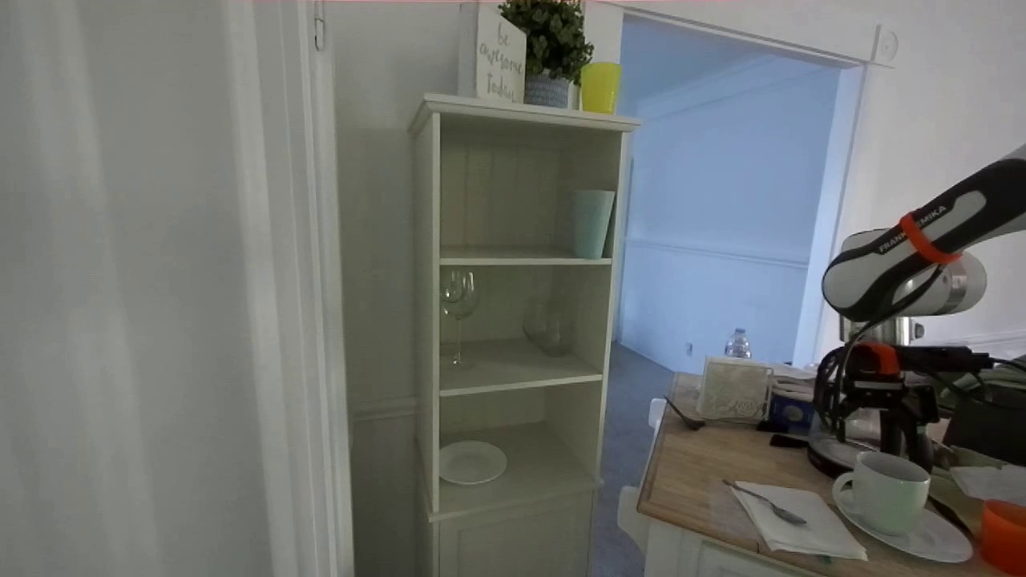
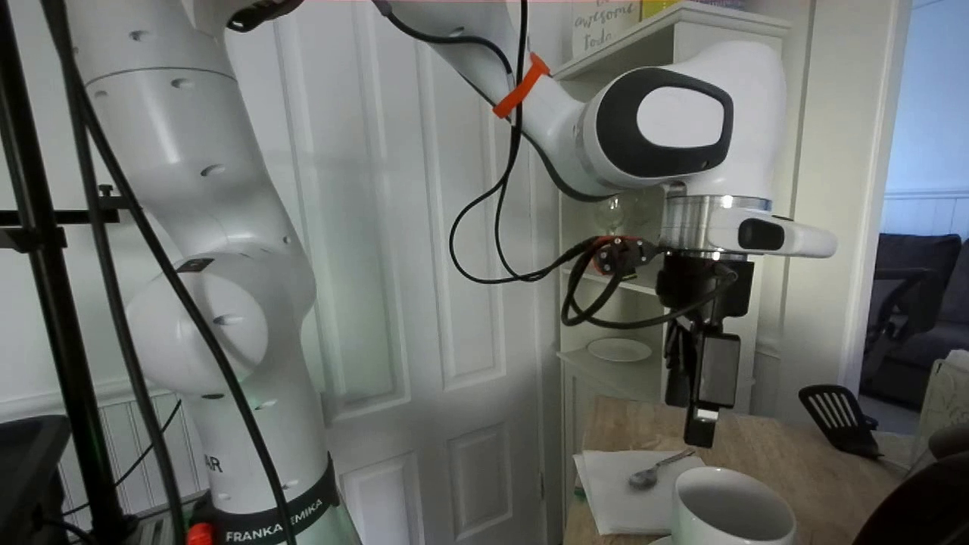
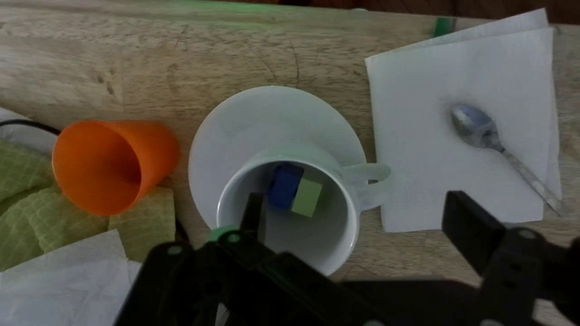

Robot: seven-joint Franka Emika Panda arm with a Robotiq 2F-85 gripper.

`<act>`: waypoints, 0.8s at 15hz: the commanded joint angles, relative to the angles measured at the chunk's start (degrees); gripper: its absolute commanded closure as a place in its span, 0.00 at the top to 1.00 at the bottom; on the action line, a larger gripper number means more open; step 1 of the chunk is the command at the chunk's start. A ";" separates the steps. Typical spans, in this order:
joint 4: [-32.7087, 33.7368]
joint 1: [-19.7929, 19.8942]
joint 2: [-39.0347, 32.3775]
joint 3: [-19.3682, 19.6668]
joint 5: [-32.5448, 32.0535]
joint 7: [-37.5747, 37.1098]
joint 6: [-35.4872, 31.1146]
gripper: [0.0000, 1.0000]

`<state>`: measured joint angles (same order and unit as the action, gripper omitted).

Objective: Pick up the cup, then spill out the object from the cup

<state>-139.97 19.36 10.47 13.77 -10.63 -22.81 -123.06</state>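
Note:
The white cup point(image 1: 891, 495) stands upright on a white saucer point(image 1: 950, 543) on the wooden counter. It also shows at the bottom of an exterior view point(image 2: 730, 511). In the wrist view I look down into the cup point(image 3: 312, 242); its handle points right. A blue block point(image 3: 284, 186) and a pale yellow-green block point(image 3: 307, 198) lie inside it. My gripper point(image 3: 360, 215) is open and empty, pointing down above the counter. Its left finger overlaps the cup's mouth in the wrist view; its right finger is over the counter right of the cup. In an exterior view the gripper point(image 2: 700, 412) is higher than the cup's rim.
An orange cup point(image 3: 102, 167) is left of the saucer, by green cloth point(image 3: 27, 199). A spoon point(image 3: 476, 127) lies on white napkins point(image 3: 421, 181) to the right. A black spatula point(image 2: 836, 420) is farther back. A shelf unit point(image 1: 521, 385) stands beyond the counter.

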 commanded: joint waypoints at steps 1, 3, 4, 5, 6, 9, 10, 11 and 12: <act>0.62 0.57 -1.73 1.07 3.19 -3.82 -3.24 1.00; -0.05 0.82 -2.16 1.40 2.98 -5.98 -6.72 1.00; -0.42 0.93 -2.41 1.48 2.33 -7.05 -8.76 1.00; -0.70 1.05 -2.75 1.49 1.65 -7.95 -10.58 1.00; -0.99 1.33 -3.23 1.45 0.87 -9.50 -12.24 1.00; -1.57 1.89 -4.65 1.41 -1.14 -14.49 -14.75 1.00; -1.92 1.89 -5.10 1.46 -1.71 -15.96 -15.62 1.00; -2.04 1.84 -5.51 1.56 -2.10 -17.32 -15.88 1.00; -2.19 1.73 -5.91 1.68 -2.38 -18.36 -16.57 1.00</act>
<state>-141.03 20.76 5.35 15.27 -10.90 -36.83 -136.96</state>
